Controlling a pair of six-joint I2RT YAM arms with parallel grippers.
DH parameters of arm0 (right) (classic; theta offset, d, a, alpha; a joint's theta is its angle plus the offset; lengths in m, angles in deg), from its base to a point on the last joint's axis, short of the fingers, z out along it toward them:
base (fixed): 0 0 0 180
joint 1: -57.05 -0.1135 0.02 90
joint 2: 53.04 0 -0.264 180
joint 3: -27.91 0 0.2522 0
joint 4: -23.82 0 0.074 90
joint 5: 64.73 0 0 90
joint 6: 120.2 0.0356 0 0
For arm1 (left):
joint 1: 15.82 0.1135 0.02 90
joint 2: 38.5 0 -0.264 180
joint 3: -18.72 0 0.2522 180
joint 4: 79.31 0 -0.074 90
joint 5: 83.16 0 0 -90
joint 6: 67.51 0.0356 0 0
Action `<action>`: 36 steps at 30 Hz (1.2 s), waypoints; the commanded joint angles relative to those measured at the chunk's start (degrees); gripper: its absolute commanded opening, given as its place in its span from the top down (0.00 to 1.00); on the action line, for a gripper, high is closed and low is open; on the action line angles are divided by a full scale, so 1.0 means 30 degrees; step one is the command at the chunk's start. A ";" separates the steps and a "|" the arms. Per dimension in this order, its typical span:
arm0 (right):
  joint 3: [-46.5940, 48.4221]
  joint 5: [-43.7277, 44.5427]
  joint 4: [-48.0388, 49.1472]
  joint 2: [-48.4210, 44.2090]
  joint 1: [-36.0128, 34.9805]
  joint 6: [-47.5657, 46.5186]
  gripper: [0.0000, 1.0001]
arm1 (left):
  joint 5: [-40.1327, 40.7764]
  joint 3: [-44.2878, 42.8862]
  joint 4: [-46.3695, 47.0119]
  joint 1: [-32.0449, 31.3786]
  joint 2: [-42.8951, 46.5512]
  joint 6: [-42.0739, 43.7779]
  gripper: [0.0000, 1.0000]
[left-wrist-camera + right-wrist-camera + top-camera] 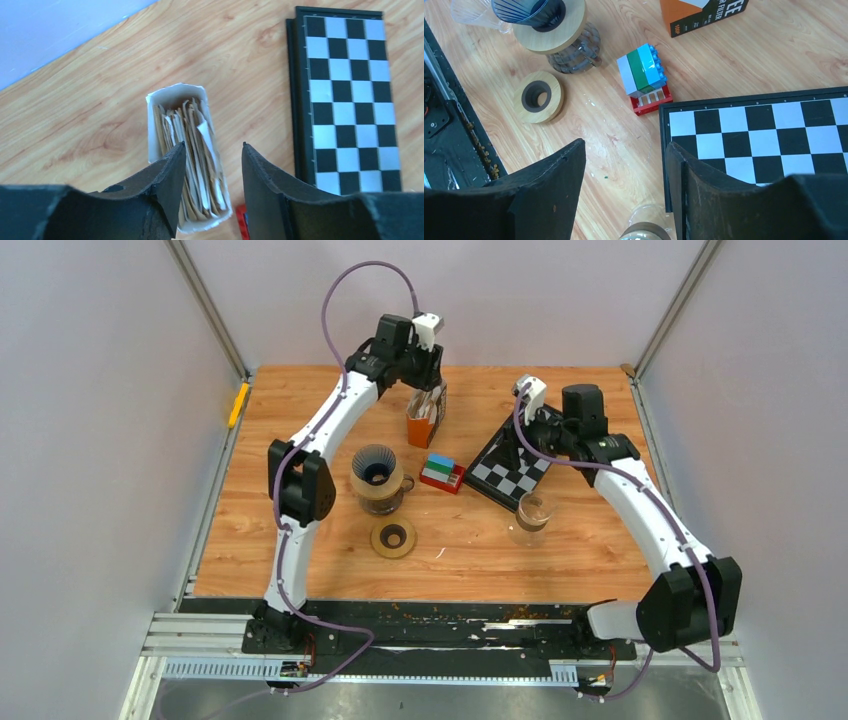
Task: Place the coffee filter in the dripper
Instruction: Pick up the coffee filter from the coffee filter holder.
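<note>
The coffee filters [196, 134], brown and white papers, stand packed in an open-topped orange box [425, 418] at the back of the table. My left gripper [213, 151] hovers open just above that box, its left finger over the box's rim, nothing pinched between the pads. In the top view the left gripper [428, 388] hangs over the box. The dripper [376, 468], a ribbed blue-grey cone in a wooden collar on a glass carafe, stands left of centre; the dripper [531, 11] also shows in the right wrist view. My right gripper [624, 146] is open and holds nothing, above the chessboard.
A chessboard [513, 468] lies right of centre, with a clear glass [530, 517] at its near corner. A stack of toy bricks [441, 473] sits between the dripper and the board. A loose wooden ring [393, 538] lies in front of the dripper. A yellow tool [237, 404] rests at the left edge.
</note>
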 commanded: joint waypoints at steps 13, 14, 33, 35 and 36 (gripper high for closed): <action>-0.0848 -0.1957 0.1920 -0.0797 0.0777 -0.0322 0.41 | 0.0988 -0.0870 0.2954 0.0049 -0.1927 -0.1499 0.60; -0.0870 -0.1959 0.1916 -0.0748 0.0790 -0.0321 0.41 | 0.0928 -0.0857 0.2982 0.0028 -0.1968 -0.1557 0.61; -0.0966 -0.2075 0.1920 -0.0525 0.0998 -0.0189 0.41 | 0.0387 -0.0621 0.2907 -0.0205 -0.2309 -0.2235 0.76; -0.0966 -0.2098 0.1919 -0.0511 0.1021 -0.0203 0.41 | 0.0326 -0.0639 0.2910 -0.0209 -0.2285 -0.2298 0.80; -0.0966 -0.2105 0.1916 -0.0510 0.1033 -0.0203 0.41 | 0.0300 -0.0649 0.2911 -0.0209 -0.2265 -0.2313 0.83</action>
